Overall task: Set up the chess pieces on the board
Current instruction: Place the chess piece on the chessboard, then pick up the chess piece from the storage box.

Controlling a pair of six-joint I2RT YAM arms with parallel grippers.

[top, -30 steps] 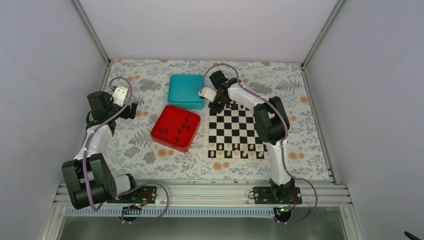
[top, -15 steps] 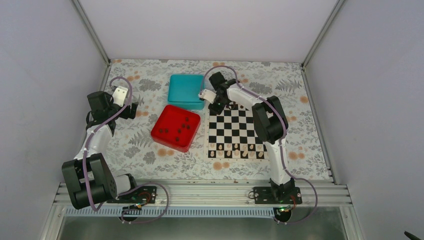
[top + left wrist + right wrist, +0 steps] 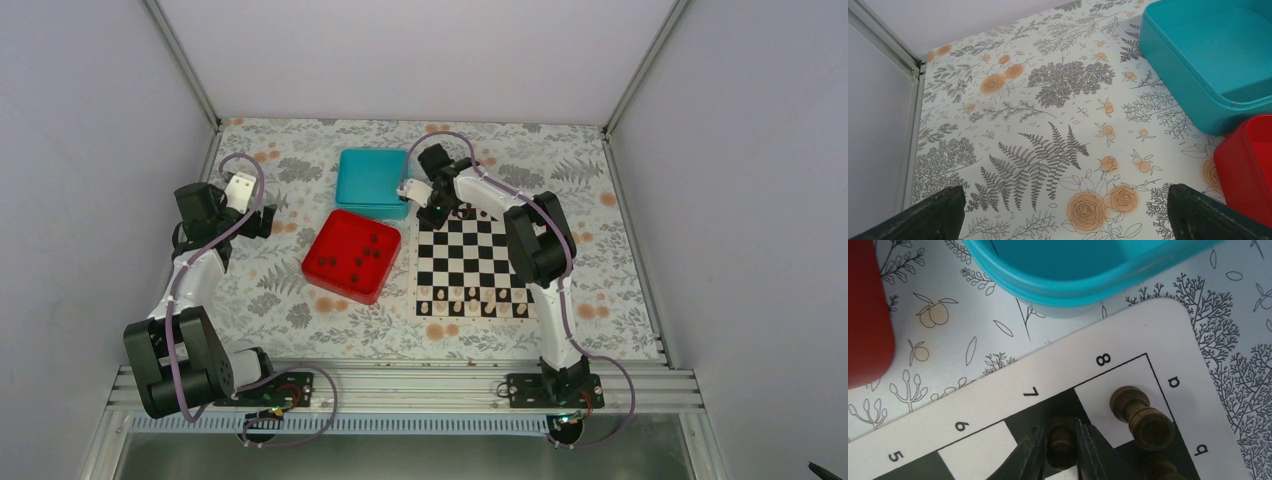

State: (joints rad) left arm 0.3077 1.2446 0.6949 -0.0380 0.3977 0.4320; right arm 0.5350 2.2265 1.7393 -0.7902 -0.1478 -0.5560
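My right gripper (image 3: 437,212) (image 3: 1059,442) is down at the far left corner of the board (image 3: 470,262) (image 3: 998,390). Its fingers stand close on either side of a dark chess piece (image 3: 1060,427) upright on the black square by the 7 mark, with a thin gap showing at the left finger. A second dark piece (image 3: 1140,417) stands on the white corner square, and a third (image 3: 1158,467) sits just beyond it. Several more dark pieces lie in the red tray (image 3: 330,275). My left gripper (image 3: 262,221) (image 3: 1066,212) hangs wide open over the floral cloth, holding nothing.
The teal box (image 3: 372,182) (image 3: 1073,270) sits right behind the board's far left corner, close to my right wrist. The red tray's edge (image 3: 865,315) lies left of the board. Pale pieces (image 3: 470,300) line the board's near rows. Metal frame posts bound the table.
The right gripper sank slightly at the board's far left corner and its jaws have eased apart around the piece. The left arm has not moved.
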